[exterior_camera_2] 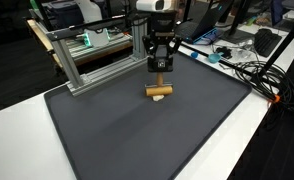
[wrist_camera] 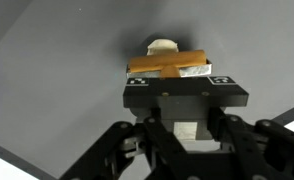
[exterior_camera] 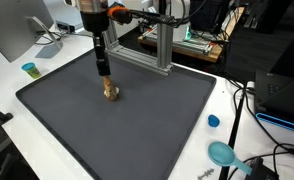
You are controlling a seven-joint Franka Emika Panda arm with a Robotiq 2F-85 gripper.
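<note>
My gripper [exterior_camera_2: 159, 64] hangs straight down over the dark grey mat [exterior_camera_2: 117, 130], shut on the handle of a small wooden roller. Just below it, the roller's wooden head is over a pale lump on the mat. In the wrist view they show as an orange-brown stick [wrist_camera: 167, 66] lying across a pale rounded piece [wrist_camera: 163, 45]. In the exterior view from the opposite side, the gripper [exterior_camera: 103, 68] holds the roller's upright handle between its pads.
An aluminium frame [exterior_camera: 162, 45] [exterior_camera_2: 87, 60] stands at the mat's far edge. A small blue cup [exterior_camera: 30, 69], a blue lid [exterior_camera: 213, 121] and a teal scoop [exterior_camera: 223, 153] lie on the white table off the mat. Cables [exterior_camera_2: 257, 75] run along one side.
</note>
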